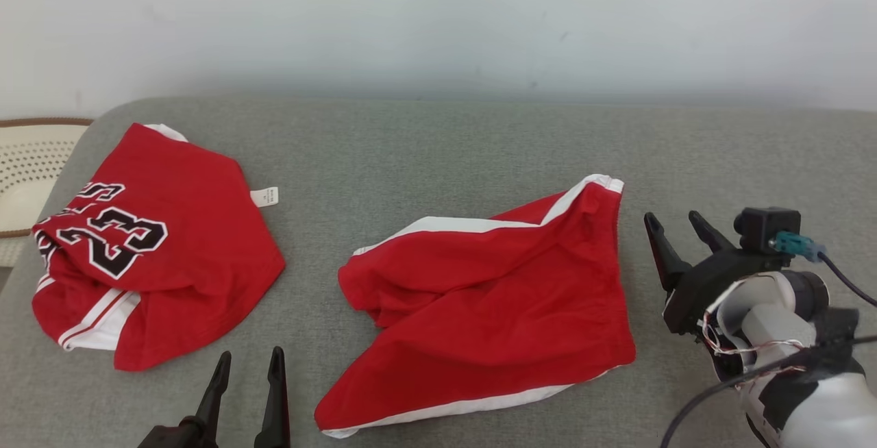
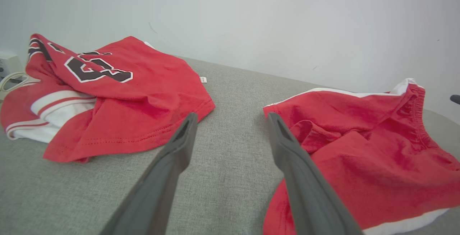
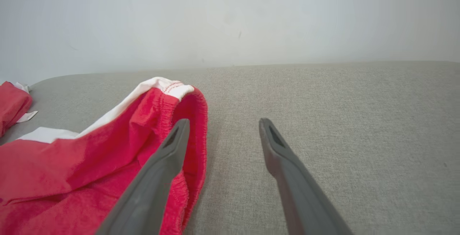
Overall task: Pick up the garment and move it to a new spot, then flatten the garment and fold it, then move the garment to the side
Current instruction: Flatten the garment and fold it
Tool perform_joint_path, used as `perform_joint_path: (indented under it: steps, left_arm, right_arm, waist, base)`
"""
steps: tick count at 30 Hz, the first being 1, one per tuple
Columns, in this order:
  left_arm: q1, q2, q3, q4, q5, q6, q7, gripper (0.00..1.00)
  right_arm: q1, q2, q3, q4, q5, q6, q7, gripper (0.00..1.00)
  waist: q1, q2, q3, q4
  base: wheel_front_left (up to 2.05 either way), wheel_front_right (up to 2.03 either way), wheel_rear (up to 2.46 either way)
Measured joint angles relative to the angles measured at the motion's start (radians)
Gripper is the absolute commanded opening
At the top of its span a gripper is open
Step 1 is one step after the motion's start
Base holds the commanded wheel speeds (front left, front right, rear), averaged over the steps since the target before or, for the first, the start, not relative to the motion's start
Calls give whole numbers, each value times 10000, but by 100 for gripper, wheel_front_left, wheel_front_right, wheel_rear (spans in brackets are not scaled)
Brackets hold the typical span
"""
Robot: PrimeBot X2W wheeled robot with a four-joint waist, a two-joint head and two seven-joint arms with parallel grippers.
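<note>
While a crumpled red jersey [image 1: 157, 242] lies far left on the grey cushion [image 1: 438, 153], the left gripper [image 1: 251, 353] sits between it and the red shorts [image 1: 493, 297], jaws apart, empty. Shorts lie rumpled at centre. Right gripper [image 1: 671, 216] is just right of their waistband, jaws spread, holding nothing.

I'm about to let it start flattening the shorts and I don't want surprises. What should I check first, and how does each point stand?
1. Right gripper open and empty: ok. Its fingers are apart, beside the waistband.
2. Left gripper open and empty: ok.
3. Shorts lying flat: not ok. They are crumpled, with cloth folded over itself.
4. Shorts apart from the jersey: ok. A strip of bare gray surface lies between them.
5. Front or back of the shorts facing up: cannot tell.
</note>
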State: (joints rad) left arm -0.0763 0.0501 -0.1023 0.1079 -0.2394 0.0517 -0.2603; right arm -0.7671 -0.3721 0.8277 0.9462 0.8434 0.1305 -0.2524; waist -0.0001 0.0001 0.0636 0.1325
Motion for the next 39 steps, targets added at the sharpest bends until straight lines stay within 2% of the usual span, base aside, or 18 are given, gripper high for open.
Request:
perform_joint_path:
  steps: [4,5,11,15,21,29,39]
  left_arm:
    - [23,0,8,-13,4,25,0,100]
    - [73,0,27,-25,12,25,0,100]
    - [174,0,111,-105,19,29,0,100]
    - [265,0,226,-157,25,27,0,100]
    - [453,2,489,-184,217,29,0,100]
    - [730,36,796,-140,571,42,0,100]
    - [914,111,1034,-221,1185,297,0,100]
  right_arm:
    - [448,-278,-667,-800,-282,0,-115,100]
    - [802,-424,-1315,-1563,-593,0,-119,100]
    - [2824,-443,-3300,-3684,-1829,0,-121,100]
    - [3951,-46,-4560,-4803,-2638,0,-121,100]
    - [5373,867,-5831,-6151,-3753,0,-121,100]
    - [6604,1638,-6535,-7260,-5137,0,-121,100]
    - [7236,1977,-6437,-7881,-5636,0,-13,100]
  waist:
    - [0,0,-52,-199]
    - [0,0,-82,-272]
    - [0,0,-214,-382]
    - [0,0,-306,-408]
    - [0,0,-559,-380]
    - [-1,-1,-821,-467]
    - [0,-1,-1021,-728]
  base:
    - [0,0,0]
    - [0,0,0]
    - [0,0,0]
    - [0,0,0]
    - [0,0,0]
    - [0,0,0]
    - [0,0,0]
